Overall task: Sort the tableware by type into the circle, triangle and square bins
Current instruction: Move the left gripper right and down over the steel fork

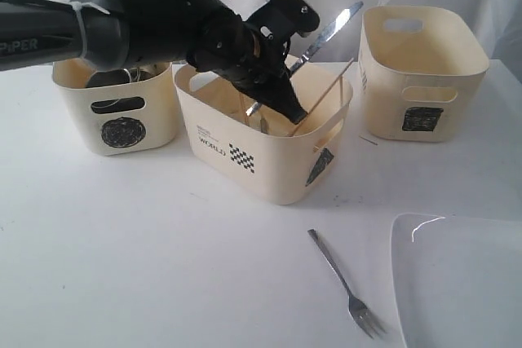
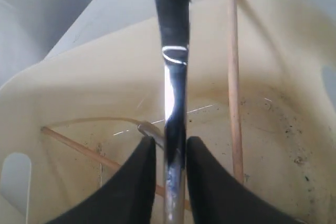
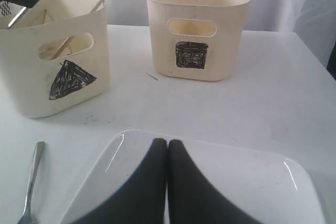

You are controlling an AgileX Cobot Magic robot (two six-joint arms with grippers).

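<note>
My left gripper (image 1: 294,112) (image 2: 169,141) hangs inside the triangle bin (image 1: 245,156) (image 2: 105,66). A steel knife (image 1: 334,26) (image 2: 175,103) stands tilted between its fingers, blade up past the rim. The jaws are slightly apart, with a thin gap on one side of the knife. Wooden chopsticks (image 1: 326,99) (image 2: 232,77) and a spoon handle (image 2: 148,128) lie in that bin. My right gripper (image 3: 167,141) is shut and empty above the white square plate (image 3: 236,182) (image 1: 465,283). A steel fork (image 1: 342,283) (image 3: 31,182) lies on the table beside the plate.
The circle bin (image 1: 122,116) stands at the back left with something metal inside, half hidden by the left arm. At the back right stands the square bin (image 1: 420,71) (image 3: 199,30). A white cloth covers the table.
</note>
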